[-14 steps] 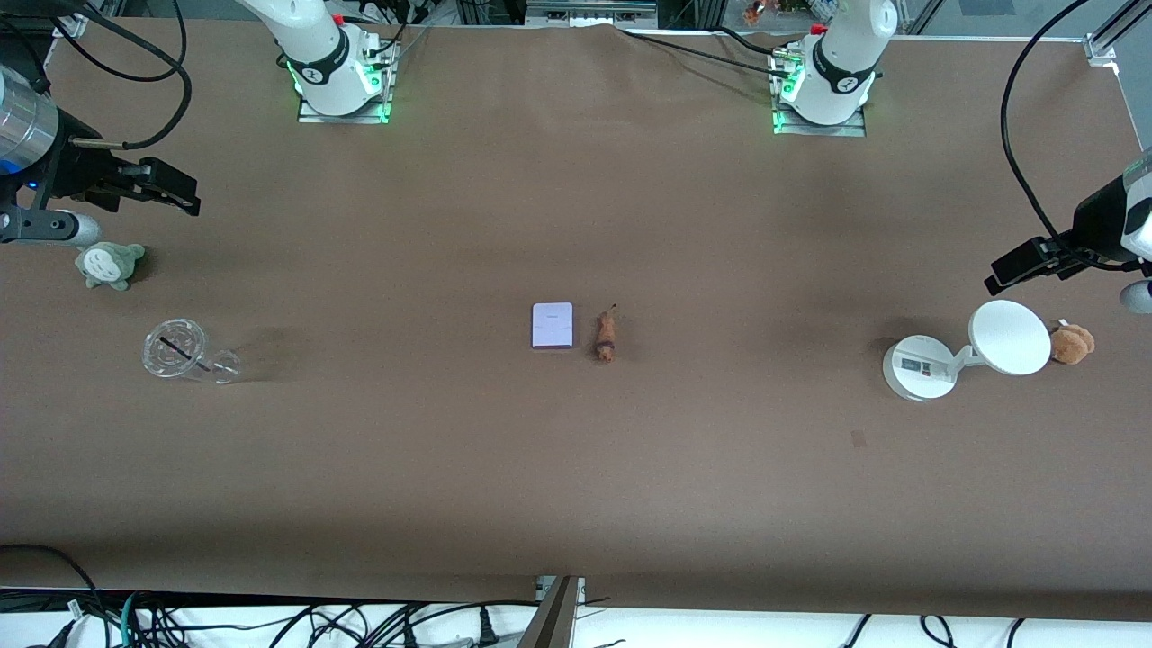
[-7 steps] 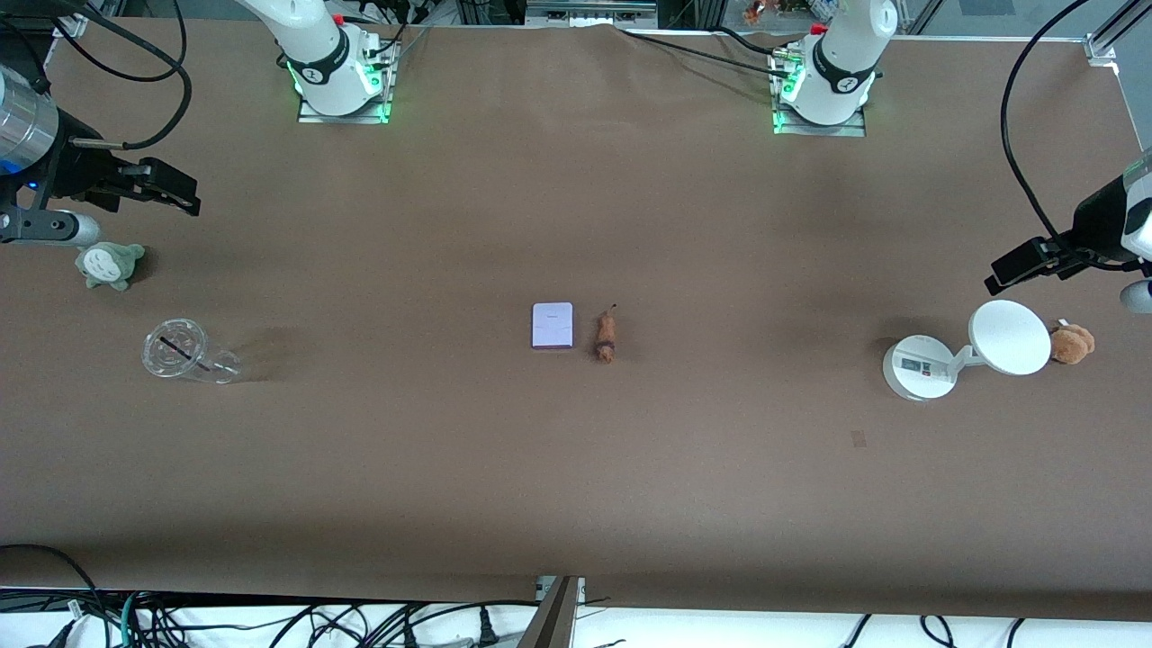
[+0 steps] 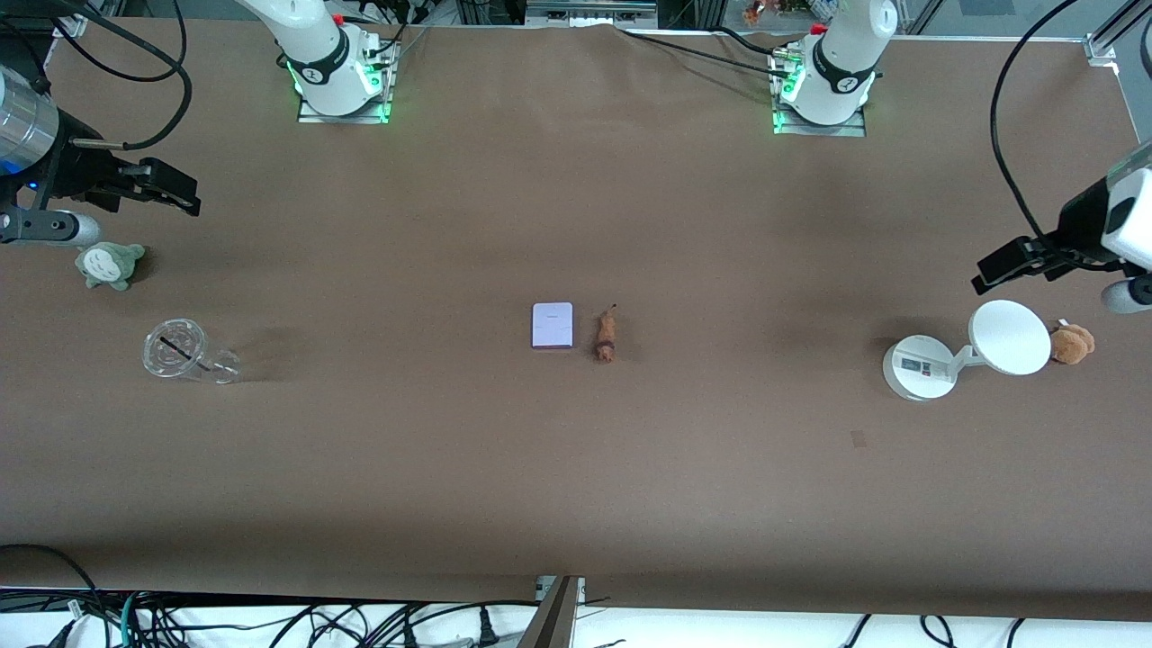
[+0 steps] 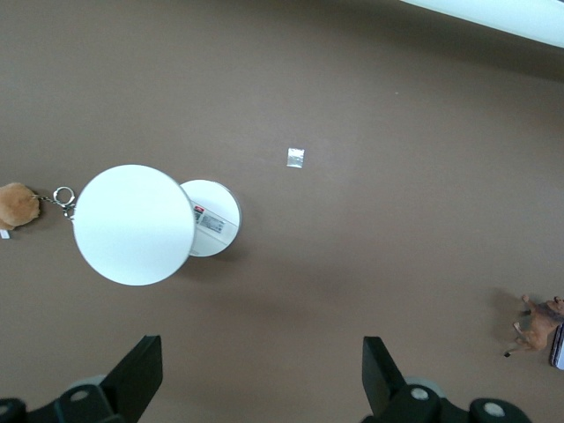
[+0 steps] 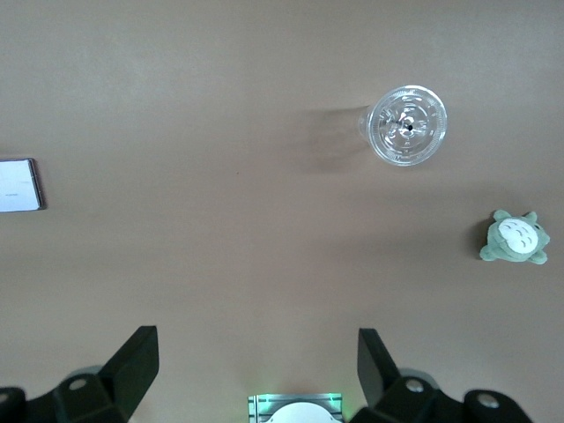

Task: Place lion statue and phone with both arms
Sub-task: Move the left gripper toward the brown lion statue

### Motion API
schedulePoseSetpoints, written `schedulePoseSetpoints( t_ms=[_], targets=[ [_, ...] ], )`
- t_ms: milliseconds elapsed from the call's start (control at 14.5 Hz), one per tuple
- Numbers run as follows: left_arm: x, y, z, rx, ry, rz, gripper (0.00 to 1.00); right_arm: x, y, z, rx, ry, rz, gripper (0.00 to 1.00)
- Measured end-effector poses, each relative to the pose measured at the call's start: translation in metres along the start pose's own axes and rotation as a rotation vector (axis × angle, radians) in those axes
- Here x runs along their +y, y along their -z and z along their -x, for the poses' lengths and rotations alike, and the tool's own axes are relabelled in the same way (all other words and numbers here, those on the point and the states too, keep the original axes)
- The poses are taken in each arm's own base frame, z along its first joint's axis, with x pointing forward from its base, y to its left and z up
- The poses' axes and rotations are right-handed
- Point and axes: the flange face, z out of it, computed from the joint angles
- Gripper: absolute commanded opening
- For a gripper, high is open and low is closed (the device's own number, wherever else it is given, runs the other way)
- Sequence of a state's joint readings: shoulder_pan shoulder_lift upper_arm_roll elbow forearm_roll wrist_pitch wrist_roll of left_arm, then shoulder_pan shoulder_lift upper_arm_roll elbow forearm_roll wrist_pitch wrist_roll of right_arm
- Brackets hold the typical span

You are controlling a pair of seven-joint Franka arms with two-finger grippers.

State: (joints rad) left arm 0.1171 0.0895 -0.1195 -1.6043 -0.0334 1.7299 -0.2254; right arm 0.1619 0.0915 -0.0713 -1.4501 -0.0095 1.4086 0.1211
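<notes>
In the front view, the phone is seen lying flat at table centre, with the lion statue just beside it at its 3 o'clock, apart from it. The right gripper is held up above the green plush; the left gripper is held above the white disc device.

In the left wrist view, the fingers are spread wide and empty.

In the right wrist view, the fingers are likewise spread wide, and the phone is shown at the frame edge.
</notes>
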Motion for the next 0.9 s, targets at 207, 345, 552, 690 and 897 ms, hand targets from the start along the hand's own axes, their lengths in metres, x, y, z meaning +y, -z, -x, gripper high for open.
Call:
schedulePoseSetpoints(
  t_ms=[207, 345, 552, 690, 897],
  targets=[
    [0.011, -0.006, 0.000, -0.011, -0.018, 0.000, 1.00, -0.005, 0.000, 0.001, 0.000, 0.009, 0.001, 1.00],
    [0.010, -0.010, -0.001, -0.016, -0.017, 0.000, 1.00, -0.006, 0.000, 0.001, 0.000, 0.010, 0.001, 1.00],
    [0.010, -0.016, -0.003, -0.027, -0.017, -0.002, 1.00, -0.005, 0.000, 0.000, 0.000, 0.010, 0.002, 1.00],
    [0.010, -0.018, -0.004, -0.031, -0.017, -0.002, 1.00, -0.003, -0.001, 0.000, -0.001, 0.006, 0.002, 1.00],
    [0.011, -0.020, -0.004, -0.033, -0.020, -0.002, 1.00, -0.002, -0.003, -0.002, -0.005, 0.010, 0.002, 1.00]
  ],
)
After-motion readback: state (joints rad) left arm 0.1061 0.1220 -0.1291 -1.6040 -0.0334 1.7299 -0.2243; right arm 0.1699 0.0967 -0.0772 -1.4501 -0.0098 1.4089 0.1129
